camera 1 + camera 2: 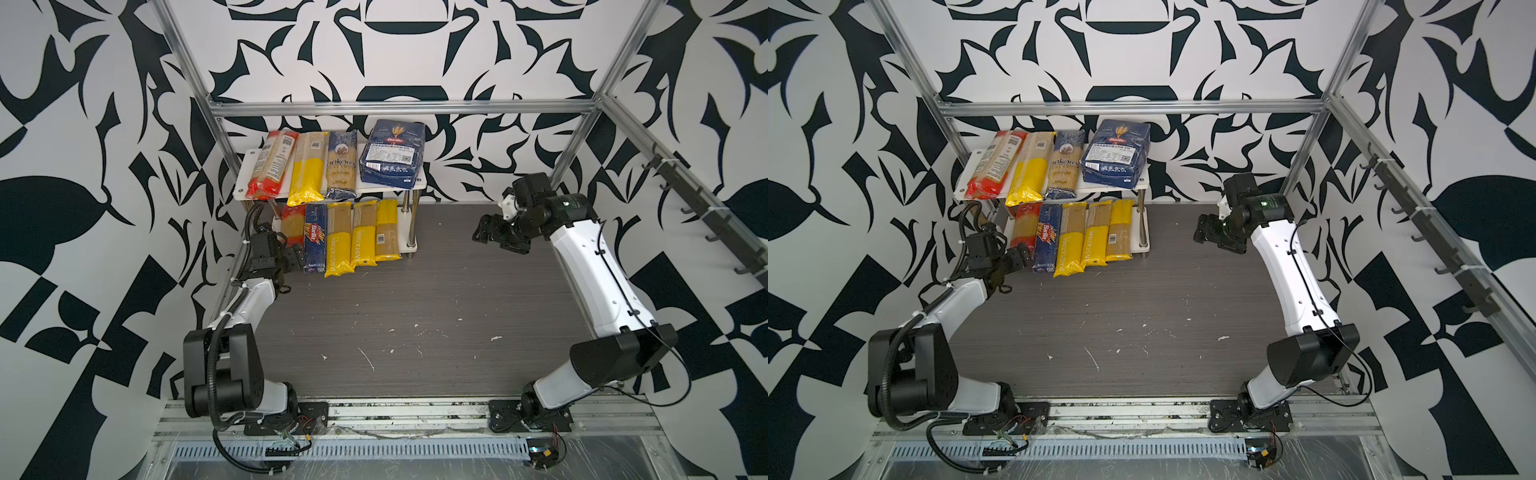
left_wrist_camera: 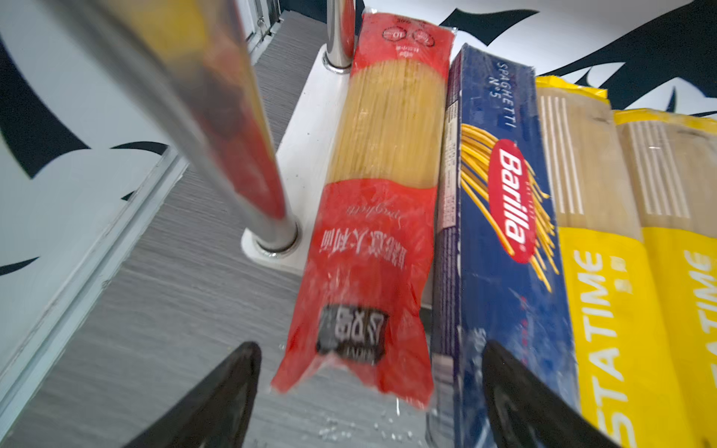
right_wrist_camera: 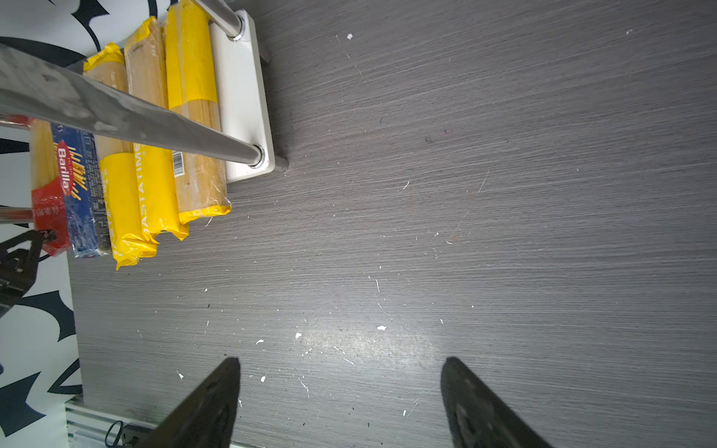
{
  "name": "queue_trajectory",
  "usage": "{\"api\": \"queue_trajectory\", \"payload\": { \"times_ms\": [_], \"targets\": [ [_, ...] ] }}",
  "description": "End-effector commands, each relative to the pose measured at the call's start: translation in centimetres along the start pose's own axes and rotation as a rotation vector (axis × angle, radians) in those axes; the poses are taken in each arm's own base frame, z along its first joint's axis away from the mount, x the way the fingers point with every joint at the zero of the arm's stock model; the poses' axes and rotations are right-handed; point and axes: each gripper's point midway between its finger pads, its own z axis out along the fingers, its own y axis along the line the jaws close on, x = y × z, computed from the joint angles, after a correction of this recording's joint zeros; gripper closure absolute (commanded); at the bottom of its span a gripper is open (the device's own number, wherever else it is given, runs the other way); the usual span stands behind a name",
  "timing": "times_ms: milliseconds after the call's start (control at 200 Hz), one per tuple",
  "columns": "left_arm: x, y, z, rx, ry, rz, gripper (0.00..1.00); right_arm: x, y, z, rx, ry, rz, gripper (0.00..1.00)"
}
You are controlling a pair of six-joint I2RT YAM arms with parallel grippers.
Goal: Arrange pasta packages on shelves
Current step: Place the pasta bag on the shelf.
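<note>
The walls are white with huge black leafy swirls all round, pretty loud tbh. The desk is dark grey wood-grain, scuffed, with little white flecks and scratches across its middle and toward the near edge. An aluminium frame bar runs above the back edge, and more bars rise from both back corners. A strip of black hooks follows the right edge. A slotted grey duct lies past the near edge. The light is even, with a soft sheen on the desk.
</note>
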Motion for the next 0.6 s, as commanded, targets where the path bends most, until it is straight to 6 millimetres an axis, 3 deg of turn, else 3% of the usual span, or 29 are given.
{"api": "queue_trajectory", "payload": {
  "times_ms": [0, 85, 105, 125, 340, 595],
  "targets": [
    [0.0, 0.4, -1.9, -0.011, -0.028, -0.031, 0.08, 0.7, -0.4, -1.1, 0.002, -0.019, -0.018, 0.16],
    [0.0, 0.5, -3.9, -0.008, -0.054, -0.039, 0.06, 1.5, -0.5, -1.1, -0.010, -0.015, -0.023, 0.14],
    [0.0, 0.6, -4.4, -0.008, -0.057, -0.042, 0.05, 1.7, -0.5, -1.1, -0.013, -0.014, -0.022, 0.03],
    [0.2, 0.6, -4.8, -0.006, -0.059, -0.045, 0.03, 1.9, -0.5, -1.1, -0.017, -0.013, -0.023, 0.00],
    [1.2, -0.9, -9.8, 0.083, -0.106, -0.085, 0.01, 4.8, -1.7, -0.8, -0.015, -0.018, -0.025, 0.00],
    [3.3, -2.9, -14.1, 0.059, -0.130, 0.035, 0.01, 6.6, -5.4, 0.5, 0.092, -0.139, -0.053, 0.00]
  ]
}}
